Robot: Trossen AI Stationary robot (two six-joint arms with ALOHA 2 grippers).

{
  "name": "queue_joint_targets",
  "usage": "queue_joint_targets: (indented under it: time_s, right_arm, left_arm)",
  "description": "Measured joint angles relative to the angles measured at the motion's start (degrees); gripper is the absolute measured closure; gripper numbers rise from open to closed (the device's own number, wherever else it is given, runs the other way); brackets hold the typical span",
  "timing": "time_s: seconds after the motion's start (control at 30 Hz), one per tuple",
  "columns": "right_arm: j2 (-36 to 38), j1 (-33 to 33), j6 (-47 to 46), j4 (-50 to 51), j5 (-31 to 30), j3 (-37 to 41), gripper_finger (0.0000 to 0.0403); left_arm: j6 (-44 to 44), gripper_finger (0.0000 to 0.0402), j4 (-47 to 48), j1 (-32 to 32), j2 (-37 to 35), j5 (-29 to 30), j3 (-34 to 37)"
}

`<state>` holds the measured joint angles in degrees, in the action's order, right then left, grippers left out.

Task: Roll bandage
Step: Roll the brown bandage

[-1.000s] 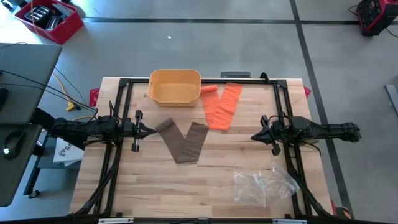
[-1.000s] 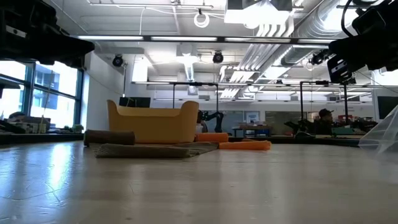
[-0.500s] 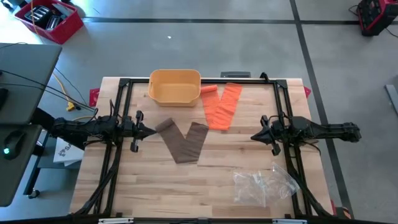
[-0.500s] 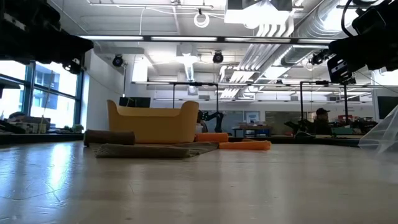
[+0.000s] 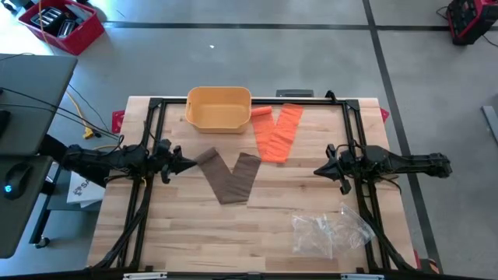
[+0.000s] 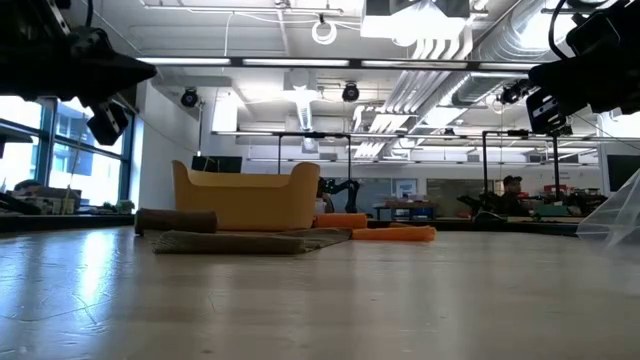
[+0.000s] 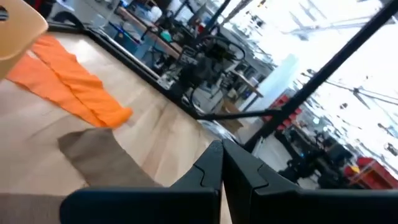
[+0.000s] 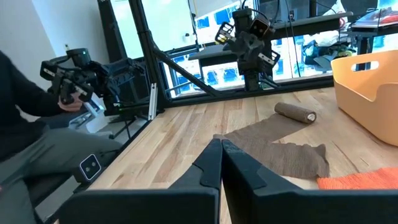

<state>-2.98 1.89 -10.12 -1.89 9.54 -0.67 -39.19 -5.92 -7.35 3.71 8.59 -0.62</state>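
Note:
A brown bandage (image 5: 229,175) lies in a V on the table, its rolled end (image 5: 206,158) at the V's left tip; it also shows in the low view (image 6: 176,220) and the right wrist view (image 8: 295,112). An orange bandage (image 5: 278,132) lies spread out behind it, its rolled end (image 5: 261,113) beside a yellow bin (image 5: 219,109). My left gripper (image 5: 189,164) is shut and empty, just left of the brown roll and well above the table (image 6: 105,75). My right gripper (image 5: 319,170) is shut and empty, raised at the table's right (image 6: 585,60).
A crumpled clear plastic bag (image 5: 331,229) lies near the front right. A black frame (image 5: 233,102) runs round the table's far and side edges. A person sits beyond the table's front side. Bare wood lies in front of the brown bandage.
My left gripper has turned about its own long axis, so its wrist now stands tilted; it stays shut beside the brown roll. The bandages have not moved.

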Motion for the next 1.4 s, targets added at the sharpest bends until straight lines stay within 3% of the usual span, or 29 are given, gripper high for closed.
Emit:
queue_joint_targets:
  time_s: [0.1, 0.33, 0.5, 0.67, 0.83, 1.17, 1.4]
  right_arm:
    - [0.02, 0.01, -0.04, -0.01, 0.02, 0.00, 0.0403]
    - [0.00, 0.02, 0.06, 0.00, 0.00, 0.00, 0.0403]
    - [0.00, 0.02, 0.06, -0.01, 0.02, -0.02, 0.0403]
    - [0.00, 0.00, 0.05, -0.01, 0.02, -0.01, 0.0403]
    - [0.00, 0.00, -0.07, -0.02, 0.02, 0.00, 0.0403]
    - [0.00, 0.01, -0.07, 0.00, 0.00, -0.01, 0.0403]
    - [0.02, 0.02, -0.03, 0.00, 0.02, 0.00, 0.0403]
  left_arm:
    - [0.09, 0.0402, -3.09, -3.70, 2.09, 2.99, 0.00]
    - [-4.09, 0.0402, -3.85, -19.80, 14.07, 30.70, -2.31]
    - [-14.76, 0.0402, 5.22, -26.37, 25.92, 46.92, -6.58]
    - [-32.57, 0.0397, 13.51, -25.12, 35.66, 45.50, -8.04]
    - [-46.31, 0.0354, 19.29, -21.59, 42.93, 40.60, -8.04]
    - [-57.00, 0.0220, 19.22, -15.36, 48.22, 34.87, -8.04]
    - [-58.43, 0.0214, 18.25, -12.00, 50.01, 34.52, -8.04]
